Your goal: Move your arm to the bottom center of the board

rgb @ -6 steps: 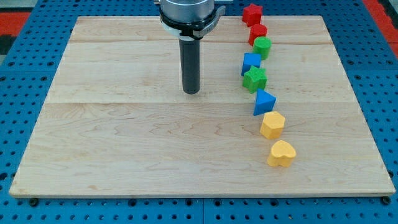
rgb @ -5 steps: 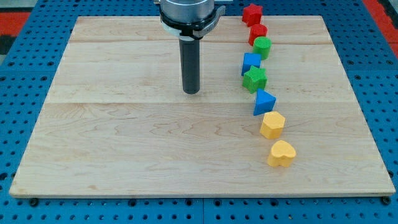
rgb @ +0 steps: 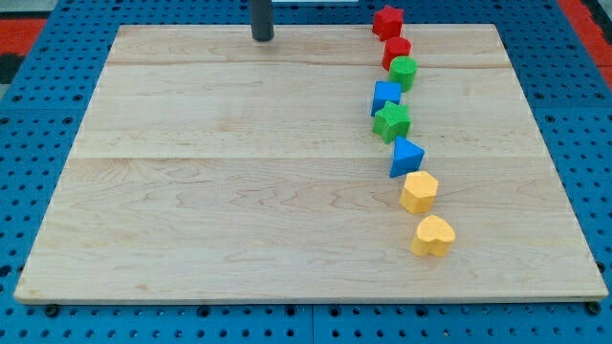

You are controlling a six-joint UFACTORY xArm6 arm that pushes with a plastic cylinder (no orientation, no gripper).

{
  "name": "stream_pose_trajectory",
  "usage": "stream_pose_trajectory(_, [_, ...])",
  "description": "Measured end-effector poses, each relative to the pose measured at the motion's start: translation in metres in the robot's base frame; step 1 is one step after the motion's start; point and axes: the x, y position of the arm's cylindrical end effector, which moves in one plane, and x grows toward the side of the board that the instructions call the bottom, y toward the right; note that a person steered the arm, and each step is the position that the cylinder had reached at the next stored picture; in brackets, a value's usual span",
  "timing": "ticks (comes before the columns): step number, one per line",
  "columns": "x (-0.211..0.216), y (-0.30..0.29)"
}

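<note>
change: our tip jumped from mid-board to the board's top edge, left of the red star | no gripper, bare rod | target: bottom centre, now farther off

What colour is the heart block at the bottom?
Yellow: the heart block, lowest in the camera view's row.

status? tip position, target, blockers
My tip at the view's top edge of the light wooden board, left of the red star block. Bottom centre not reached. Path down the middle open; block column stays right.
</note>
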Motion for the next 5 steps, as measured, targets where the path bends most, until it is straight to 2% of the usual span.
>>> stream_pose_trajectory(2, [0.008, 0.02])
stream_pose_trajectory(5, [0.365, 0.024])
